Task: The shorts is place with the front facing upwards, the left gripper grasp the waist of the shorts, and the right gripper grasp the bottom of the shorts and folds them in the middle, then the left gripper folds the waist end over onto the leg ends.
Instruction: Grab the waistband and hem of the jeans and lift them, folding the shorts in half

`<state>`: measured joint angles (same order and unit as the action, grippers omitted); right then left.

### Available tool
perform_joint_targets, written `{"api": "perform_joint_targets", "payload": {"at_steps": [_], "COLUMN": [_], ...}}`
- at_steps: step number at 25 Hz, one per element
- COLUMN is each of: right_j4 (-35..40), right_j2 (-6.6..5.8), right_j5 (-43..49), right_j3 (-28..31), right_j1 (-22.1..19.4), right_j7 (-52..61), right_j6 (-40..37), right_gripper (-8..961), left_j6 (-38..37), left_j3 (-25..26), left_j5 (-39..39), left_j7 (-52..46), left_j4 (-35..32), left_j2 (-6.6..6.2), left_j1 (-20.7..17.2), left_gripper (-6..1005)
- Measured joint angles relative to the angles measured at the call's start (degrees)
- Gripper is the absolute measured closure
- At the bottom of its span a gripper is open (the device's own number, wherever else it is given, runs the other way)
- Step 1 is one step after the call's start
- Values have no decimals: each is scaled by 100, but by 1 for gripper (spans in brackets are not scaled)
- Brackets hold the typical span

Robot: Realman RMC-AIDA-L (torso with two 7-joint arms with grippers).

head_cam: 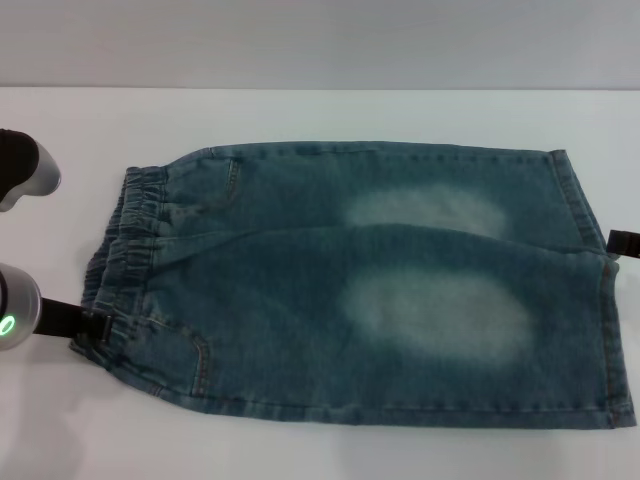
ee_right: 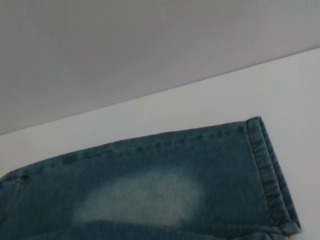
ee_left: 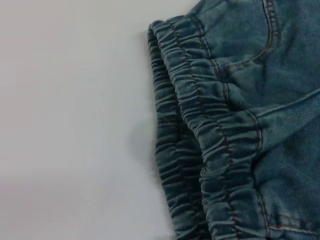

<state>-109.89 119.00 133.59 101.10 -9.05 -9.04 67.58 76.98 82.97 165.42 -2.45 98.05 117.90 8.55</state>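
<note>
The shorts lie spread flat and unfolded mid-worktop, so both folds remain. At nine o'clock the left hand touches the waist of the shorts; at three o'clock the right hand hovers near the bottom of the shorts. Whether either hand is apart or together cannot be told. Beyond, the white worktop meets a grey wall.

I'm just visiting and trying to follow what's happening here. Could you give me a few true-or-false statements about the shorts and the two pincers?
1. The shorts lie spread flat on the white table. True.
2. The gathered waist points to the robot's right. False: it is on the robot's left.
3. The left pincer is at the waist. True.
4. The shorts are already folded in half. False: both legs lie open, unfolded.
5. The right pincer is by the leg hems. True.
</note>
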Motion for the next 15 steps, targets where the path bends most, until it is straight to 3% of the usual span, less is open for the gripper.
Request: {"api": "perform_joint_targets", "payload": {"at_steps": [4, 15], "right_j4": [-28, 4], "right_j2": [0, 6], "right_j5": [0, 113], "right_j3": [47, 135], "right_j1": [0, -13], "right_j7": [32, 86], "right_j6": [140, 673], "right_gripper": [165, 166], "left_j6": [9, 105], "left_j3": [-7, 4], "left_j5": [-6, -14], "left_j7": [4, 13], "left_j4": [33, 123], "left_j2": [5, 5], "left_j1": [-2, 89], "left_gripper": [965, 978]}}
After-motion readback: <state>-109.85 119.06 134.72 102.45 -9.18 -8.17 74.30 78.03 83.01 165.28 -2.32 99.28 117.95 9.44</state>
